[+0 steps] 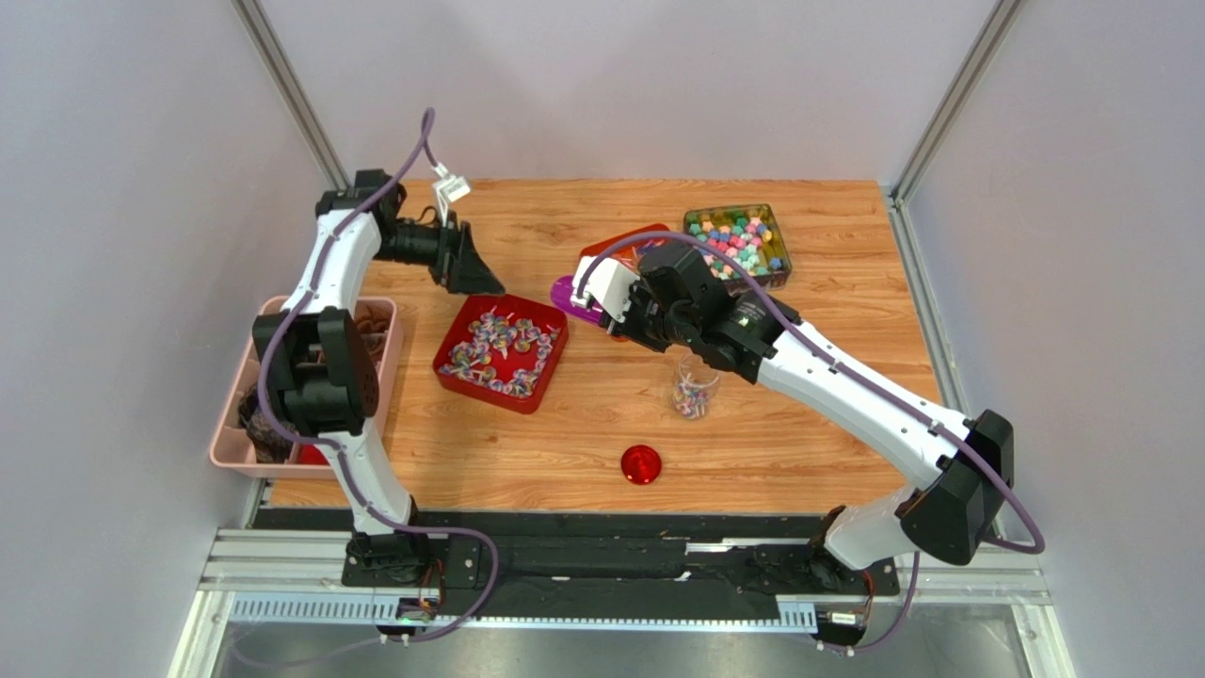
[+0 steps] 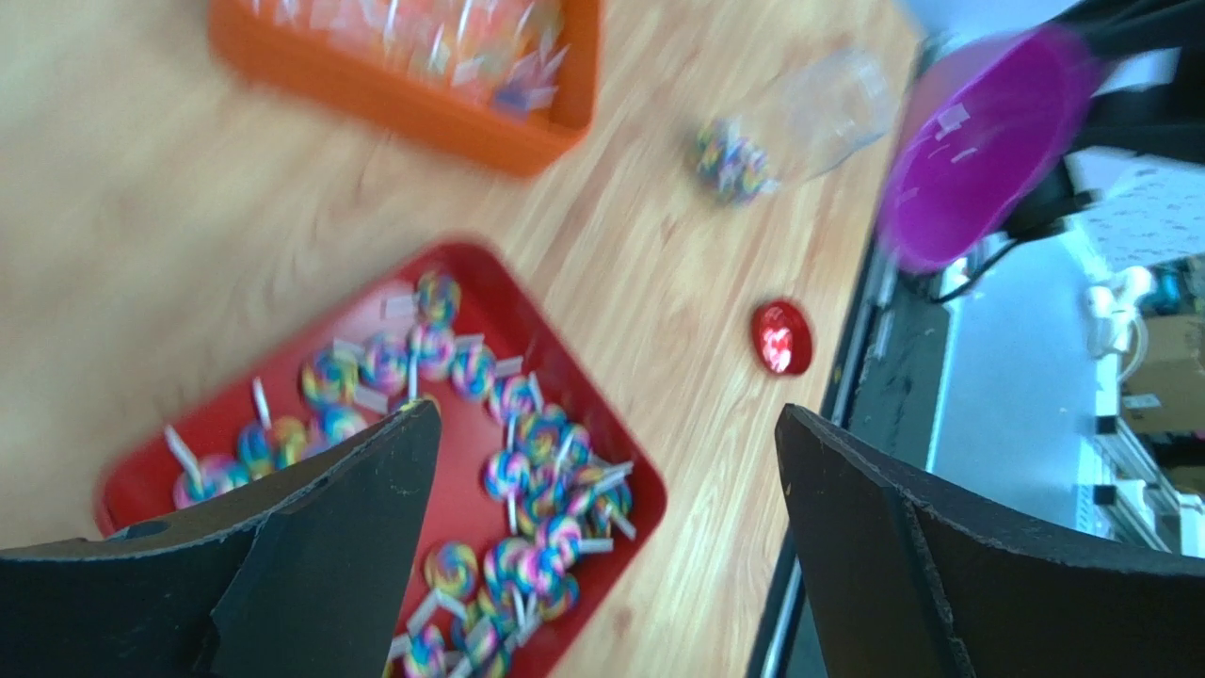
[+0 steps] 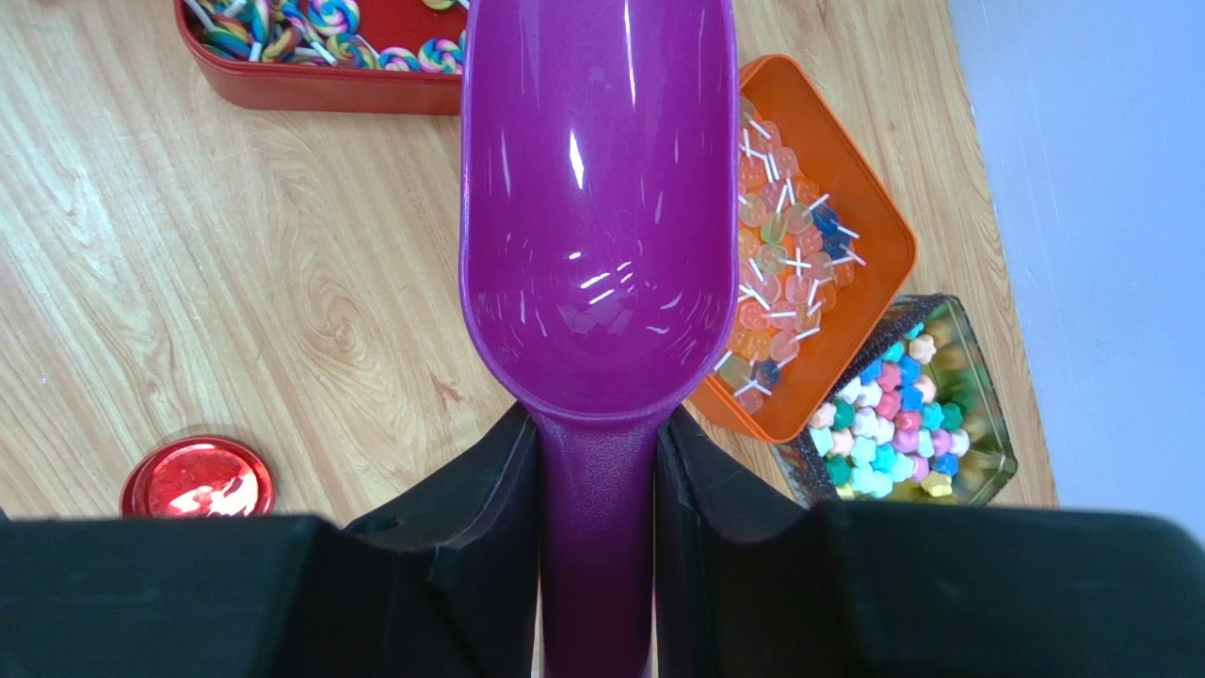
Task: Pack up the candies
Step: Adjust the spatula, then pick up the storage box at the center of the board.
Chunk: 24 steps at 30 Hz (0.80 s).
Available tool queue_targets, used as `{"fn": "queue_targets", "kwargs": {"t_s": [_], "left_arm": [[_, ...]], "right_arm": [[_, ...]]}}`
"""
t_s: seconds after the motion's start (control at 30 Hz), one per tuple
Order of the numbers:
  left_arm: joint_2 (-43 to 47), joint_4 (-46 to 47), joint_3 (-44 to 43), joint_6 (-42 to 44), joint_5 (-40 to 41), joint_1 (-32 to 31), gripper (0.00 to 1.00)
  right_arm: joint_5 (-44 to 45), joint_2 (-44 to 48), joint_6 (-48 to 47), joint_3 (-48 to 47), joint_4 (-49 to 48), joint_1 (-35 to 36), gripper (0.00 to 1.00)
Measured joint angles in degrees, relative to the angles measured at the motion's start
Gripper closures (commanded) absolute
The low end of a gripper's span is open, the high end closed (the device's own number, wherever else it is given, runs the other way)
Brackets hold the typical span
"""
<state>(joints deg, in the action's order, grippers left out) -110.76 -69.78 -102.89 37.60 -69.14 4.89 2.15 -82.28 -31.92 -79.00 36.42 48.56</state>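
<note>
I had the wooden table (image 1: 792, 424) in full view from above, with both arms reaching over it. At its left edge sat a pink bin (image 1: 226, 441), which neither arm touched. The red tray (image 2: 142, 488) lay left of centre, and most of the candies (image 1: 495, 351) were heaped inside it, a jumble of swirled colours with small white stubs.

An orange tray (image 3: 884, 233) of paler sweets stood toward the far side, partly hidden by my right arm in the top view. A green-tinted tin (image 3: 990, 410) of star-shaped pieces stood just beside it.

My right gripper (image 3: 598, 452) was clamped on the handle of the purple scoop (image 3: 598, 212), one finger pressed against each side. The scoop was held off the table. Its bowl reached over bare wood toward the red tray, and in the wrist view it overlapped the near edge of the orange tray.

My left gripper (image 2: 608, 424) hung above the far side of the red tray. Its fingers (image 2: 354, 523) stood wide apart and touched nothing, and the tray showed in the gap between them.

A clear jar (image 1: 690, 384) sat on the wood beside the right forearm, with a small cluster of candies at one end. I could not tell whether it stood upright or lay on its side. The round red lid (image 1: 641, 464) lay alone nearer the arm bases, apart from the jar.
</note>
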Motion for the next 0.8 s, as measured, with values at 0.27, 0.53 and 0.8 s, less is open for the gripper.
{"fn": "queue_targets", "kwargs": {"t_s": [0.27,0.53,0.8], "left_arm": [[6.29,14.99,12.24,-9.42,18.67,-1.64,0.01],[7.15,24.68,20.9,-11.34,33.27,-1.57,0.01],[7.02,31.1,23.47,-11.34,41.59,-1.57,0.09]], "right_arm": [[1.4,-0.02,-0.17,0.0,0.26,0.0,1.0],[1.42,-0.02,-0.48,-0.02,0.66,0.0,1.0],[1.4,-0.04,-0.52,-0.02,0.96,0.0,1.0]]}}
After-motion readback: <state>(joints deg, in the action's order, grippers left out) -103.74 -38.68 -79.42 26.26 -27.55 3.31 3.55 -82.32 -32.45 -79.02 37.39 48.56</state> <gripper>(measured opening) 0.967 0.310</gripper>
